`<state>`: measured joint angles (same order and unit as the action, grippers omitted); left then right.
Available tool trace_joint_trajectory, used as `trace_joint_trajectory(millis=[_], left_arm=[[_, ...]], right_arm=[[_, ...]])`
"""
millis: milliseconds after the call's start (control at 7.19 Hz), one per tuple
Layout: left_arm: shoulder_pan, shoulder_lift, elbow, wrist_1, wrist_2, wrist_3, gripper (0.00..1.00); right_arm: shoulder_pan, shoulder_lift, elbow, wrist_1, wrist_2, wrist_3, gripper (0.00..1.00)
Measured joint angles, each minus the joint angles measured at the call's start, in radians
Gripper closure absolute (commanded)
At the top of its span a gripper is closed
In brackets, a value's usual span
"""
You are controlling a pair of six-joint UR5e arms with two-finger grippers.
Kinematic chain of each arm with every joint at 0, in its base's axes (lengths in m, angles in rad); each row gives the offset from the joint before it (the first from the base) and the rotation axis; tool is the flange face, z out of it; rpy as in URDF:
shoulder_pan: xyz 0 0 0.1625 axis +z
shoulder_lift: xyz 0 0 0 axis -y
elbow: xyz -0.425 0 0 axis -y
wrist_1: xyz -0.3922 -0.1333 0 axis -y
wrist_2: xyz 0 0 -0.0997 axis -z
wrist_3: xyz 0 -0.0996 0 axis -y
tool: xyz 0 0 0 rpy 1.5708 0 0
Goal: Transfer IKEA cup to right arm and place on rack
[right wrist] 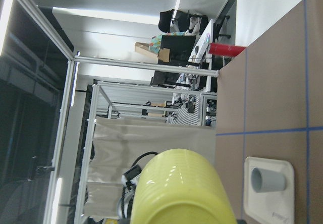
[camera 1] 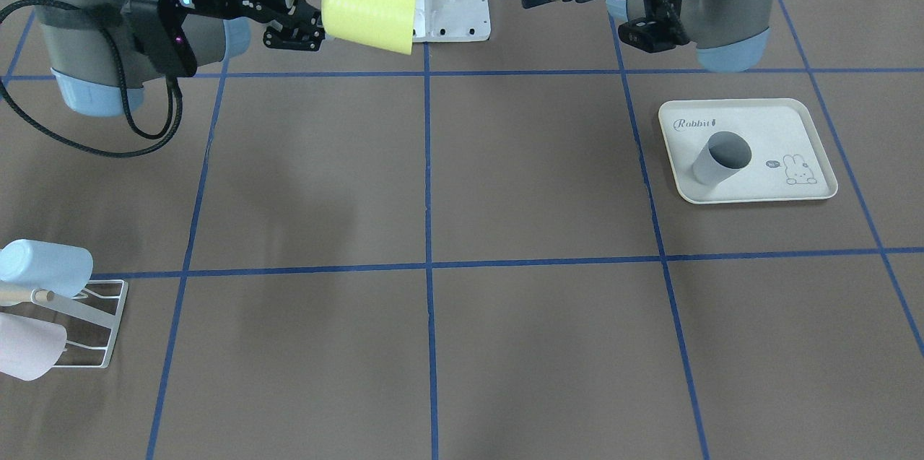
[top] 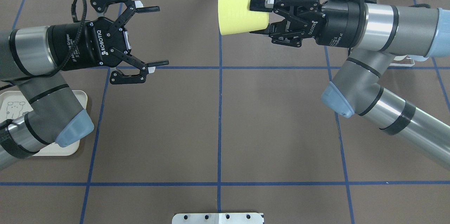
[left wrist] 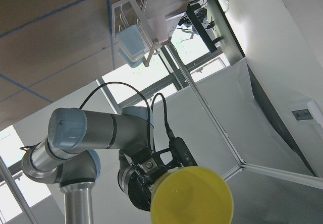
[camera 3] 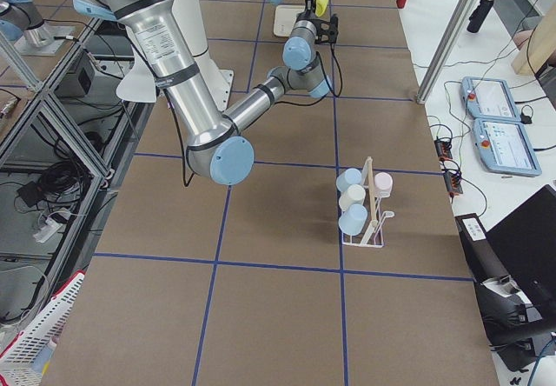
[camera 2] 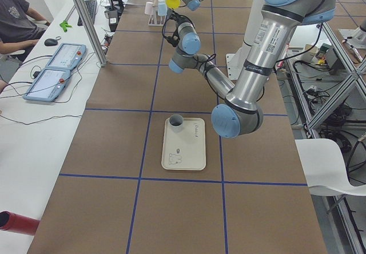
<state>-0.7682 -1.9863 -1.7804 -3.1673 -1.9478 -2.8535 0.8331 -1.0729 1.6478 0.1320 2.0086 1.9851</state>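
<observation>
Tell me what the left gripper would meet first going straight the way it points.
Probably the yellow cup, held by the right gripper across the gap from the open left gripper. Nothing lies between them; the cup sits slightly off that line, so it might miss.

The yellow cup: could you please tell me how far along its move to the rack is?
Done: the handover looks complete, with the right tool shut on the yellow cup and the left tool open, clear of it. In hand: the cup is held sideways in the air above the table. Left: carrying it across to the rack and placing it there.
</observation>
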Motion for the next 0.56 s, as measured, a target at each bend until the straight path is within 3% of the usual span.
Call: trace_joint_trajectory(millis=[278,556], left_arm=[[-0.057,0.016,-0.001,0.153,-0.1,0.268,0.0],[-0.133,0.019,-0.011,0.347,-0.165,0.526,0.0]], right_arm=[[0.084,-0.023,-0.002,-0.192,0.077,-0.148,0.73],[0.224,-0.004,0.005,-0.482,0.236,-0.361,0.73]])
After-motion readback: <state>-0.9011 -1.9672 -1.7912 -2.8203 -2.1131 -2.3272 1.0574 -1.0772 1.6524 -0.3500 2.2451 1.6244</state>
